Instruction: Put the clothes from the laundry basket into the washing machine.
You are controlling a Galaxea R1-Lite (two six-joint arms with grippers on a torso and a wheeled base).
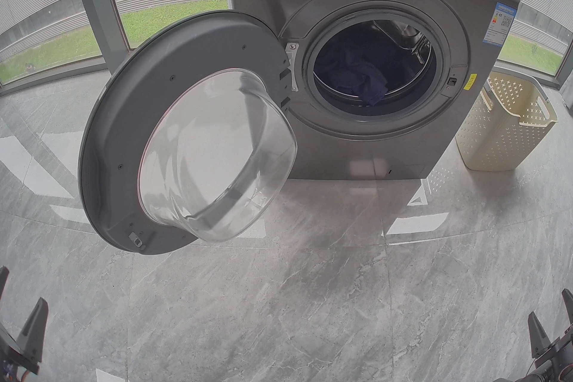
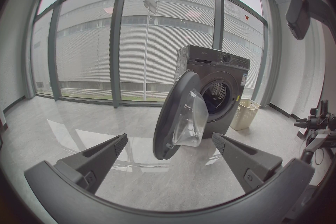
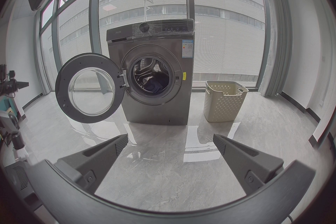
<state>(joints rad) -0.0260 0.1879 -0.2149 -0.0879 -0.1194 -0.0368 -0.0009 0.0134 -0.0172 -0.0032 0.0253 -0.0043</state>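
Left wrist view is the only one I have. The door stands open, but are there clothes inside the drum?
Observer: Yes, the head view shows dark blue clothes lying in the drum of the washing machine.
Operator: Is something left in the laundry basket?
Observer: The head view looks into the laundry basket, and no clothes show there.
Operator: Does the right gripper hold anything?
Observer: No, the right gripper is open and holds nothing.
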